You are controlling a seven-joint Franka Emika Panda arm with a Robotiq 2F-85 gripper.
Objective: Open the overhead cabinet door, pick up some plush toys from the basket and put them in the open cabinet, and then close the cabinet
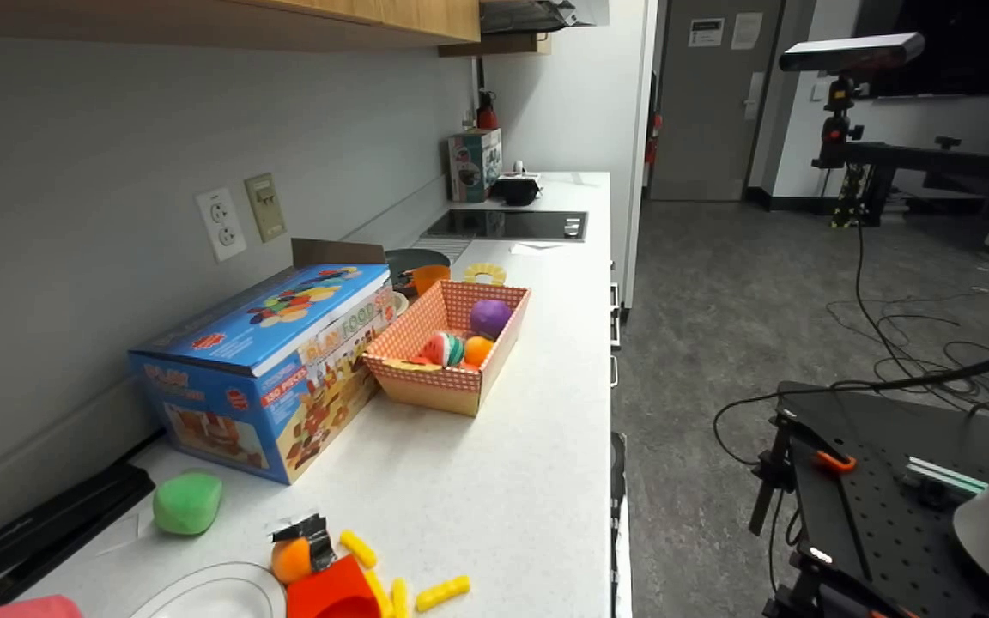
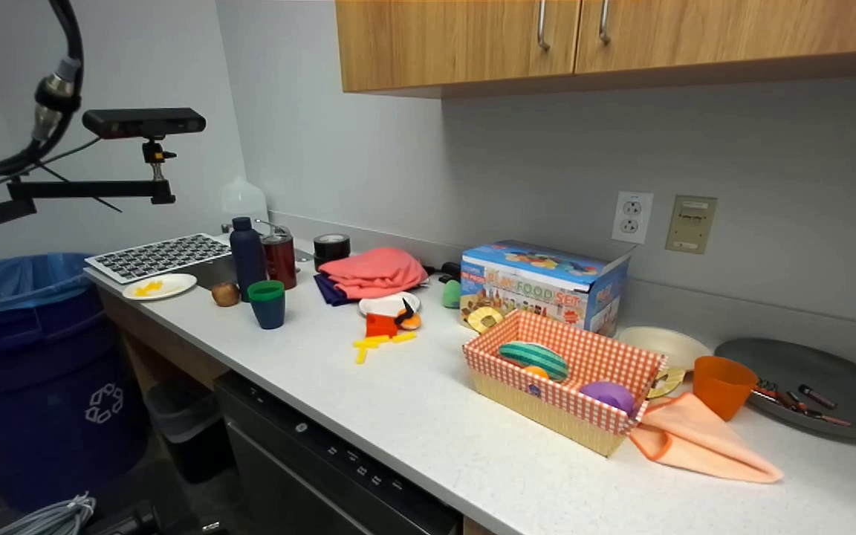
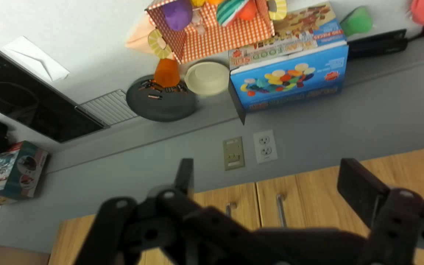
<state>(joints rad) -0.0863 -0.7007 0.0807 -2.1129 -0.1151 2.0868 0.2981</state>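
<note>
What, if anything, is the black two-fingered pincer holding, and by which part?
Nothing: in the wrist view the pincer stands wide open; the slim metal handles of the light tan wooden overhead cabinet show beyond it, ungripped.

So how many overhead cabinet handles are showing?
2: in an exterior view, left metal handle on the left cabinet door, right metal handle on the right cabinet door. Others may be out of frame.

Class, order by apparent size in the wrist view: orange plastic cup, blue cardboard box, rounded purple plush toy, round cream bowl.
1. Blue box
2. Cream bowl
3. Purple toy, orange cup: too alike to rank
</note>
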